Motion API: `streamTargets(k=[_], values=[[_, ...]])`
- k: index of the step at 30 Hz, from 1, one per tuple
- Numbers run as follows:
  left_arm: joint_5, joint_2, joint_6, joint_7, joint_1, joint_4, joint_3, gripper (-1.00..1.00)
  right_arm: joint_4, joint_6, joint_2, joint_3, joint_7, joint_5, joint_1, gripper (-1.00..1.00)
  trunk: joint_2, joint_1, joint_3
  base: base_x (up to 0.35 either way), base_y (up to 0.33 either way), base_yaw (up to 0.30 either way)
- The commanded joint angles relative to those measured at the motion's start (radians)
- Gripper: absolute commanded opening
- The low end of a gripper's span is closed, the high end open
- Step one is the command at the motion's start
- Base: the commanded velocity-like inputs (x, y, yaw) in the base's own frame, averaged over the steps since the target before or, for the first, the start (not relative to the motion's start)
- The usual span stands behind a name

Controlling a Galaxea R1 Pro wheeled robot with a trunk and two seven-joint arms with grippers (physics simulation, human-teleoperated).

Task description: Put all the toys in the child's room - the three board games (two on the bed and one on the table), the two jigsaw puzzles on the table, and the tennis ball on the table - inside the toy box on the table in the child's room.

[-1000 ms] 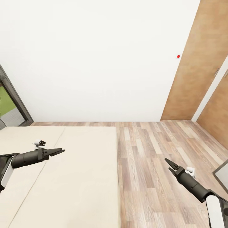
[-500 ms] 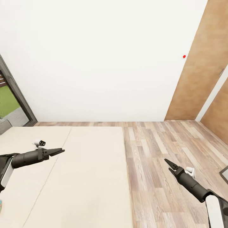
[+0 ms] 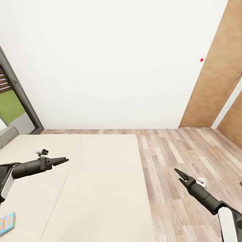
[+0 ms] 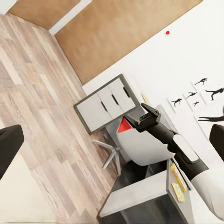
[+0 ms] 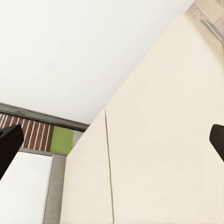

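Bright, even, shadowless, sharp renders

Blue board game (image 3: 6,223) on bed (image 3: 94,188), cropped by the frame edge.

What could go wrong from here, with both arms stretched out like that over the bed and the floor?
1. One of the toys in sight, a colourful board game, lies at the bed edge of the picture, behind the left gripper; reaching it may need an awkward turn.
2. The right gripper hangs over bare floor; swinging round, it might clip the bed's side.
3. Both hands look empty, so nothing is carried yet.
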Motion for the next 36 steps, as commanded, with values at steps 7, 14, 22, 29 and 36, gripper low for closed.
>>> streamTargets(k=[7, 14, 22, 29, 36], values=[[0.001, 0.000, 0.010, -0.004, -0.001, 0.000, 0.001, 1.00, -0.001, 0.006, 0.002, -0.001, 0.003, 0.002, -0.001, 1.00, -0.002, 0.001, -0.002, 0.000, 0.284, 0.000], [0.001, 0.000, 0.010, -0.004, -0.001, 0.000, 0.000, 1.00, -0.001, 0.006, 0.002, 0.000, 0.003, 0.002, -0.001, 1.00, -0.002, 0.001, -0.002, 0.000, 0.284, 0.000], [0.001, 0.000, 0.010, -0.004, -0.001, 0.000, 0.000, 1.00, -0.001, 0.006, 0.002, 0.000, 0.003, 0.003, -0.001, 1.00, -0.002, 0.001, -0.002, 0.000, 0.284, 0.000], [0.001, 0.000, 0.011, -0.004, -0.001, 0.000, 0.000, 1.00, -0.001, 0.006, 0.002, -0.001, 0.003, 0.004, -0.001, 1.00, -0.002, 0.001, -0.002, 0.000, 0.284, 0.000], [0.001, 0.000, 0.012, -0.004, -0.001, 0.000, 0.001, 1.00, -0.001, 0.006, 0.002, 0.000, 0.003, 0.004, -0.001, 1.00, -0.002, 0.001, -0.002, 0.000, 0.284, 0.000]])
